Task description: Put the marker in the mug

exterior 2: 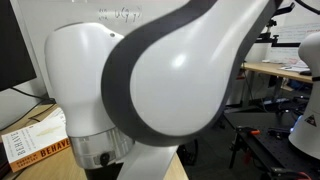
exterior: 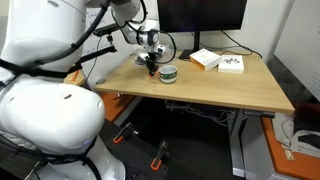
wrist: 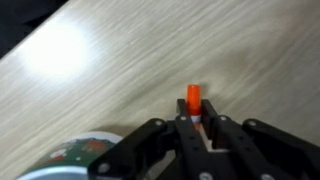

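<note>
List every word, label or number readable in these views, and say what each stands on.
"BEHAV": on the book spine, cut off; the rest is blurred.
Whiteboard scribbles: too blurred to read.
Two white boxes on the table: print too small.
Mug pattern: no readable text.
Marker: none visible.

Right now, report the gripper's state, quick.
Gripper: shut on the orange marker, not yet over the mug.
</note>
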